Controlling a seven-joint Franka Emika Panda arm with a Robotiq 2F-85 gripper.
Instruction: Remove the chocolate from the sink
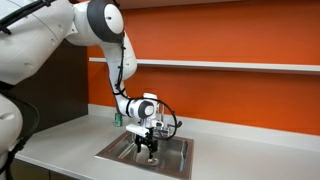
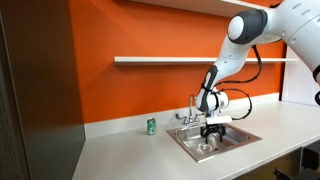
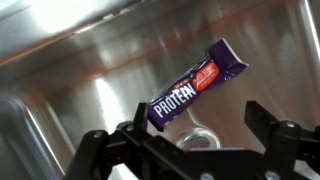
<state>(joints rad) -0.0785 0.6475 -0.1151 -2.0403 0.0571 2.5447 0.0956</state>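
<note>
The chocolate (image 3: pixel 196 85) is a purple-wrapped bar with white "PROTEIN" lettering and a reddish patch. It lies slantwise on the floor of the stainless steel sink (image 3: pixel 70 70). In the wrist view my gripper (image 3: pixel 200 118) is open, its dark fingers standing wide apart above the sink floor. The bar's lower end appears close to the left finger; whether it touches is unclear. In both exterior views the gripper (image 1: pixel 148 145) (image 2: pixel 213 136) reaches down over the sink (image 1: pixel 112 152) (image 2: pixel 181 139). The bar is too small to make out there.
The round drain (image 3: pixel 196 141) lies between the fingers, below the bar. A chrome tap (image 2: pixel 191 112) stands at the sink's back edge. A small green cup-like object (image 2: pixel 151 126) stands on the grey counter (image 2: pixel 120 150) by the orange wall. A shelf (image 2: pixel 160 60) runs above.
</note>
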